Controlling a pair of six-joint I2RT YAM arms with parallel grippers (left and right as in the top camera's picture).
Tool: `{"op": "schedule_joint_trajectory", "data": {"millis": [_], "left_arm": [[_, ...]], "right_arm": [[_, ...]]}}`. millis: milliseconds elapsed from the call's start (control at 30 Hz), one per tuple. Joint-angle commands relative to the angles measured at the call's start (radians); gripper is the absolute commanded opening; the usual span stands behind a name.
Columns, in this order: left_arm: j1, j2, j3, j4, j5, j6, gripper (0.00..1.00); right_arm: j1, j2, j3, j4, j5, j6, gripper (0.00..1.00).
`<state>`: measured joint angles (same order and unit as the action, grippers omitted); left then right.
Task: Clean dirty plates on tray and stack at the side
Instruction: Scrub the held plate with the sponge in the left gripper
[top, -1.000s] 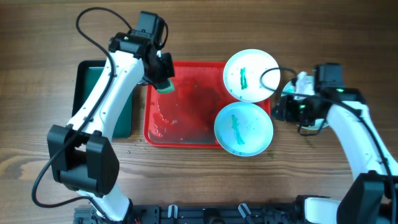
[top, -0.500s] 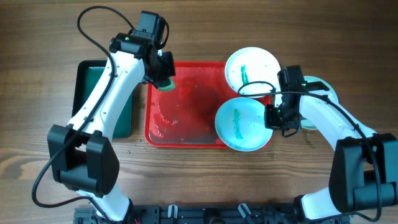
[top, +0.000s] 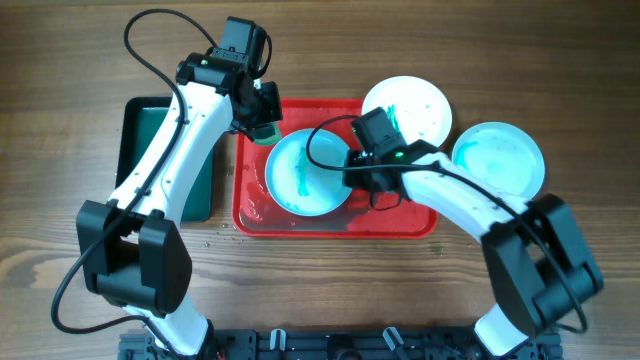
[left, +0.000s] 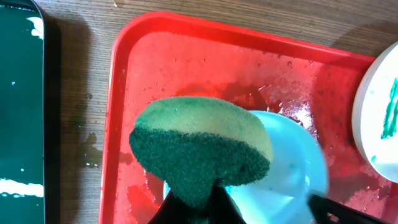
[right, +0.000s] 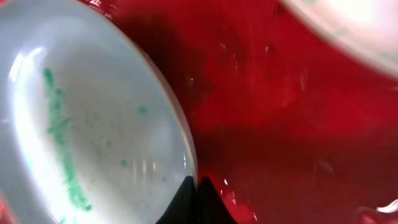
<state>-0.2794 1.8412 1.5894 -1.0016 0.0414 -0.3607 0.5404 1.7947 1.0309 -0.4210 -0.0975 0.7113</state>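
Note:
The red tray holds an aqua plate with a green streak in its left-centre. My right gripper is shut on that plate's right rim; in the right wrist view the jaws pinch the rim of the plate. My left gripper is shut on a green and yellow sponge, held just above the plate's far-left edge. A white plate with green smears lies on the tray's far right corner. A second aqua plate lies on the table to the right of the tray.
A smaller dark green tray sits left of the red tray, partly under my left arm; it also shows in the left wrist view. The red tray's floor is wet. The wooden table surrounds everything.
My right gripper closed on the near aqua plate's rim and pulled it left from the tray's right edge to its left-centre. The second aqua plate became visible. The left arm barely moved.

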Motion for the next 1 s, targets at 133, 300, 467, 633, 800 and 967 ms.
{"op": "schedule_joint_trajectory", "data": {"millis": [133,300,467,633,800,967], "left_arm": [[0.004,-0.001,-0.007,0.003,-0.017,0.012,0.04],[-0.010,0.032,-0.069,0.022,-0.016,0.013,0.04],[-0.069,0.114,-0.199,0.196,-0.016,0.021,0.04],[-0.105,0.216,-0.268,0.368,-0.017,0.099,0.04],[-0.105,0.246,-0.267,0.330,0.240,0.230,0.04],[-0.105,0.246,-0.267,0.158,0.526,0.437,0.04]], "right_arm": [[-0.024,0.057,0.019,0.040,-0.056,-0.057,0.28],[-0.069,0.117,0.029,0.064,-0.171,-0.062,0.04],[-0.067,0.117,0.029,0.074,-0.218,-0.115,0.04],[-0.067,0.117,0.029,0.079,-0.234,-0.138,0.04],[-0.067,0.117,0.029,0.084,-0.241,-0.146,0.04],[-0.067,0.117,0.029,0.089,-0.245,-0.148,0.04]]}}
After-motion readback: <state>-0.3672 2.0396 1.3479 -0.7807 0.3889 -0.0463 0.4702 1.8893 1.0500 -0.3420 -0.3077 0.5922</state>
